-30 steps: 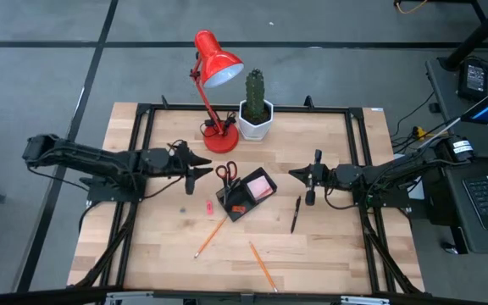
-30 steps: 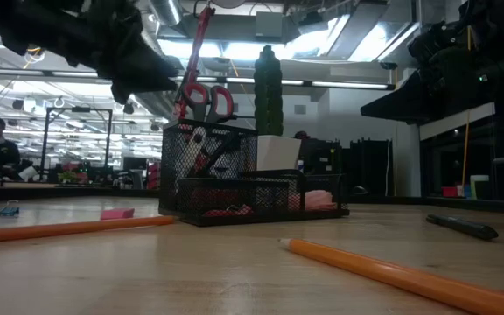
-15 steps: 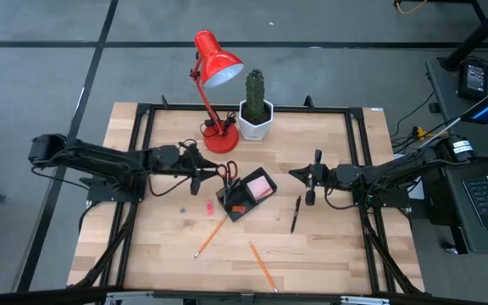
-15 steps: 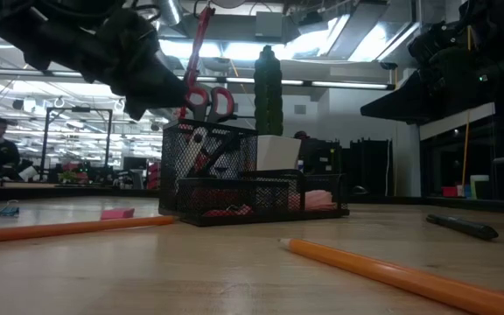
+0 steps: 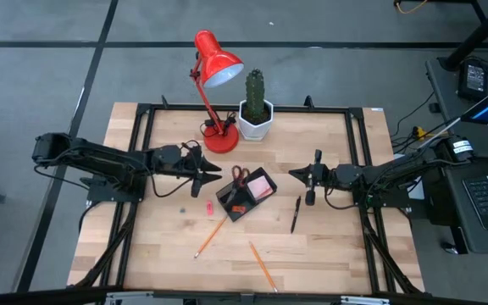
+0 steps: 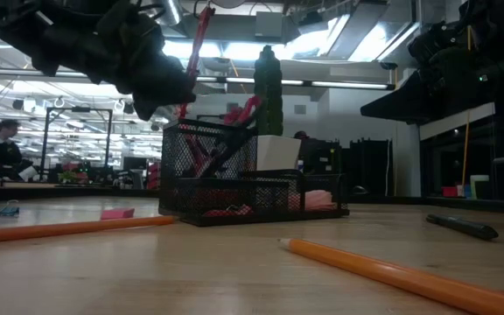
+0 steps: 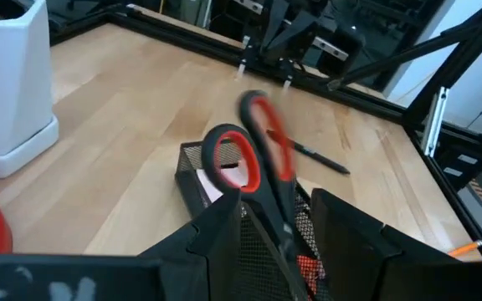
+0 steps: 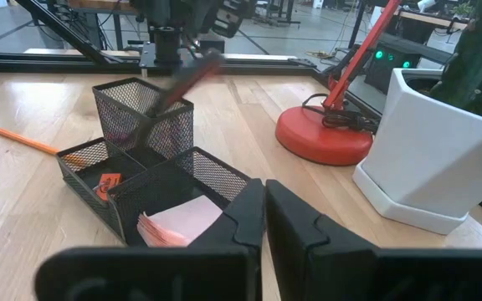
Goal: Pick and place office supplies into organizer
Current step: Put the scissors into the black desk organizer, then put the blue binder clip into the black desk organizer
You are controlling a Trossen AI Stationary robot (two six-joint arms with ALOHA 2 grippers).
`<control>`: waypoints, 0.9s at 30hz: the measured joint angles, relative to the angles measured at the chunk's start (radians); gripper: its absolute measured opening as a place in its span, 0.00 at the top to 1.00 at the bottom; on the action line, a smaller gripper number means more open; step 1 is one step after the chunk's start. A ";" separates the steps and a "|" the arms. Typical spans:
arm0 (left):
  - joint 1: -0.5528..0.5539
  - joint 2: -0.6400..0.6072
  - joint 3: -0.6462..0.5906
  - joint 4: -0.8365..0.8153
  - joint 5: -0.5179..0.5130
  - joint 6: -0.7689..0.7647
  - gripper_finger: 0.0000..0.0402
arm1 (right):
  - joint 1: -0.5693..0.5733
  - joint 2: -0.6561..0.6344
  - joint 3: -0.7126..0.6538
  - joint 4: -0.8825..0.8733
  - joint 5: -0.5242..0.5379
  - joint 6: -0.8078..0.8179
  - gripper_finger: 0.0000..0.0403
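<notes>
Two arms over wooden table point(image 5: 329, 246), grey floor around. Scissors point(image 5: 239, 176) lean in black mesh organizer point(image 5: 246, 193) at frame centre, just right of left gripper point(image 5: 214, 175), fingers spread. Right gripper point(image 5: 295, 174), centre-right, fingers pressed together, empty.

Wooden table point(image 5: 329, 246) with black mesh organizer point(image 5: 242, 196) near its centre. Behind the organizer: red desk lamp point(image 5: 216, 140) and white cactus pot point(image 5: 255, 121). Left of it: small pink piece point(image 5: 209, 207). In front: two orange pencils point(image 5: 210, 236) point(image 5: 263, 265). Right: black pen point(image 5: 296, 213).
</notes>
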 joint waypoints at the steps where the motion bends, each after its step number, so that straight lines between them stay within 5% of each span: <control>1: 0.000 0.008 0.000 0.001 0.000 0.000 0.65 | 0.000 0.000 0.000 0.000 0.000 0.000 0.95; 18: -0.030 -0.023 0.000 0.160 0.053 0.176 0.66 | 0.000 0.000 0.000 0.000 0.000 0.000 0.95; 27: -0.115 -0.101 0.006 0.024 -0.018 0.179 0.86 | 0.000 0.000 0.000 0.000 0.000 0.000 0.95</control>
